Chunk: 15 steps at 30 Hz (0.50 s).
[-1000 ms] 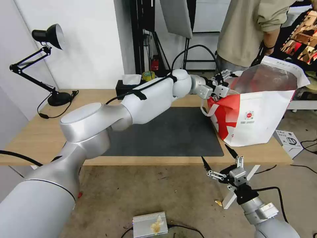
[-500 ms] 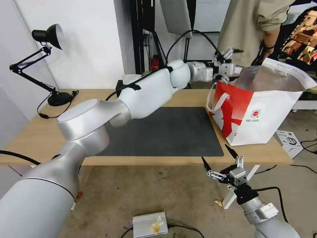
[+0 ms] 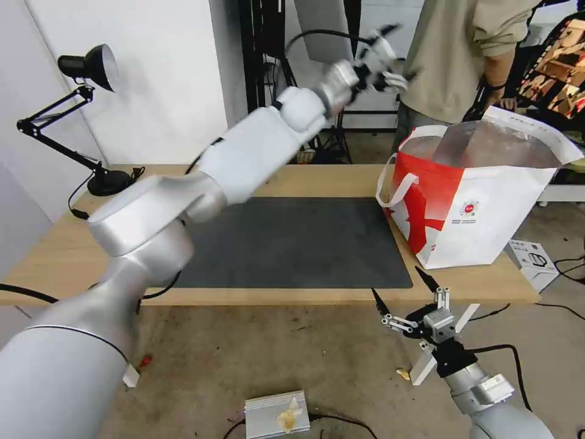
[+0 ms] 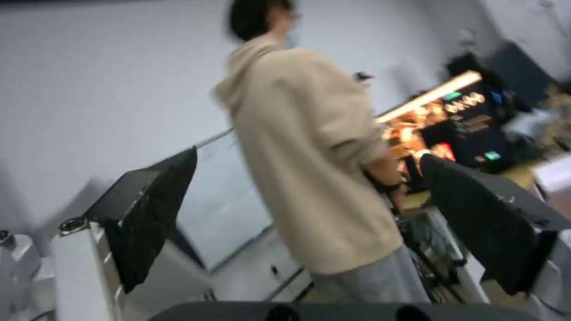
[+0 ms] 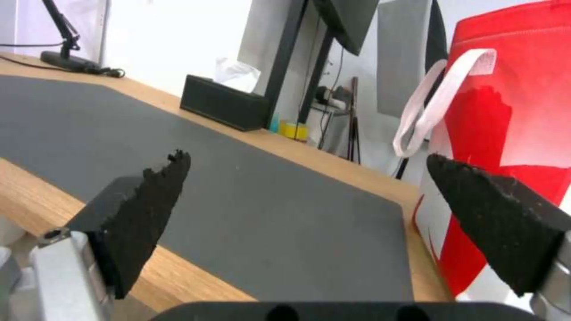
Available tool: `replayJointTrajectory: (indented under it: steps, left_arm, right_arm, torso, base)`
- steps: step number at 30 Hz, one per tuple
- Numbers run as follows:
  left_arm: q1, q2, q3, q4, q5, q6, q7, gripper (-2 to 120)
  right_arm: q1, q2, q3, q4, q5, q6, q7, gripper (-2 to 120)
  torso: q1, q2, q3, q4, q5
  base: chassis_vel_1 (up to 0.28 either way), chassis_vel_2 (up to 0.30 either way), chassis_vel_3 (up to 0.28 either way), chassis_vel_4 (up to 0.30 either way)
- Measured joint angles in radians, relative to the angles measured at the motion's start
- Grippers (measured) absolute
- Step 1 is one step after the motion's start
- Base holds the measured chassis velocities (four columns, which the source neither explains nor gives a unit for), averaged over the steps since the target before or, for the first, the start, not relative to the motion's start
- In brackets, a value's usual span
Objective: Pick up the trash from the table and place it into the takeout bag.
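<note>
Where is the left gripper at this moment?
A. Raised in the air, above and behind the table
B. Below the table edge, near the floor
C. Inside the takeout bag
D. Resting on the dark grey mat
A: in the head view the left gripper is lifted high, open and empty, above the far side of the table and up to the left of the takeout bag.

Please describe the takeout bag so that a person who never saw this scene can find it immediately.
Look at the long light-wood table with the dark grey mat. At the mat's right end stands a large boxy white fabric bag. Its red panel, white loop handle and silvery lining set it apart.
</note>
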Motion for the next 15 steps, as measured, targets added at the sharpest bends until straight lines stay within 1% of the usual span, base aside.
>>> replayJointTrajectory:
  steps: [1, 2, 3, 4, 5, 6, 8, 9, 10, 11, 14, 15]
  left_arm:
    - [0.009, 0.018, 0.000, -0.019, -0.034, 0.013, -0.015, 100]
    - [0.026, 0.048, 0.000, -0.066, -0.094, 0.037, -0.042, 100]
    - [0.026, 0.048, 0.000, -0.066, -0.094, 0.037, -0.042, 100]
    - [0.041, 0.078, 0.000, -0.111, -0.147, 0.055, -0.066, 100]
    - [0.053, 0.094, 0.000, -0.137, -0.177, 0.067, -0.082, 100]
    - [0.072, 0.120, 0.000, -0.185, -0.227, 0.082, -0.102, 100]
    - [0.074, 0.122, 0.000, -0.188, -0.230, 0.084, -0.103, 100]
    - [0.100, 0.159, -0.006, -0.247, -0.278, 0.099, -0.132, 100]
    - [0.113, 0.176, -0.013, -0.270, -0.296, 0.103, -0.148, 100]
    - [0.113, 0.176, -0.013, -0.270, -0.296, 0.103, -0.148, 100]
    - [0.153, 0.225, -0.043, -0.339, -0.356, 0.118, -0.204, 100]
    - [0.153, 0.225, -0.043, -0.339, -0.356, 0.118, -0.204, 100]
  right_arm:
    - [0.000, 0.000, 0.000, 0.000, 0.000, 0.000, 0.000, 100]
    - [0.000, 0.000, 0.000, 0.000, 0.000, 0.000, 0.000, 100]
    - [0.000, 0.000, 0.000, 0.000, 0.000, 0.000, 0.000, 100]
    - [0.000, 0.000, 0.000, 0.000, 0.000, 0.000, 0.000, 100]
    - [0.000, 0.000, 0.000, 0.000, 0.000, 0.000, 0.000, 100]
    - [0.000, 0.000, 0.000, 0.000, 0.000, 0.000, 0.000, 100]
    - [0.000, 0.000, 0.000, 0.000, 0.000, 0.000, 0.000, 100]
    - [0.000, 0.000, 0.000, 0.000, 0.000, 0.000, 0.000, 100]
    - [0.000, 0.000, 0.000, 0.000, 0.000, 0.000, 0.000, 100]
    - [0.000, 0.000, 0.000, 0.000, 0.000, 0.000, 0.000, 100]
    - [0.000, 0.000, 0.000, 0.000, 0.000, 0.000, 0.000, 100]
    - [0.000, 0.000, 0.000, 0.000, 0.000, 0.000, 0.000, 100]
  torso:
    - [0.000, 0.000, 0.000, 0.0001, -0.0001]
    - [0.000, 0.000, 0.000, -0.0002, -0.0002]
    - [0.000, 0.000, 0.000, -0.0002, -0.0002]
    - [0.000, 0.000, 0.000, -0.0005, -0.0002]
    - [0.000, 0.000, 0.000, -0.0004, -0.0002]
    - [0.000, 0.000, 0.000, -0.0004, -0.0002]
    - [0.000, 0.000, 0.000, -0.0005, -0.0002]
    - [0.000, 0.000, 0.000, -0.0006, -0.0001]
    - [0.000, 0.000, 0.000, -0.0006, -0.0001]
    - [0.000, 0.000, 0.000, -0.0006, -0.0001]
    - [0.000, 0.000, 0.000, -0.0005, -0.0002]
    - [0.000, 0.000, 0.000, -0.0005, -0.0002]
  base:
    - [0.000, 0.000, 0.000, 0.000]
    - [0.000, 0.000, 0.000, 0.000]
    - [0.000, 0.000, 0.000, 0.000]
    - [0.000, 0.000, 0.000, 0.000]
    - [0.000, 0.000, 0.000, 0.000]
    - [0.000, 0.000, 0.000, 0.000]
    - [0.000, 0.000, 0.000, 0.000]
    - [0.000, 0.000, 0.000, 0.000]
    - [0.000, 0.000, 0.000, 0.000]
    - [0.000, 0.000, 0.000, 0.000]
    - [0.000, 0.000, 0.000, 0.000]
    - [0.000, 0.000, 0.000, 0.000]
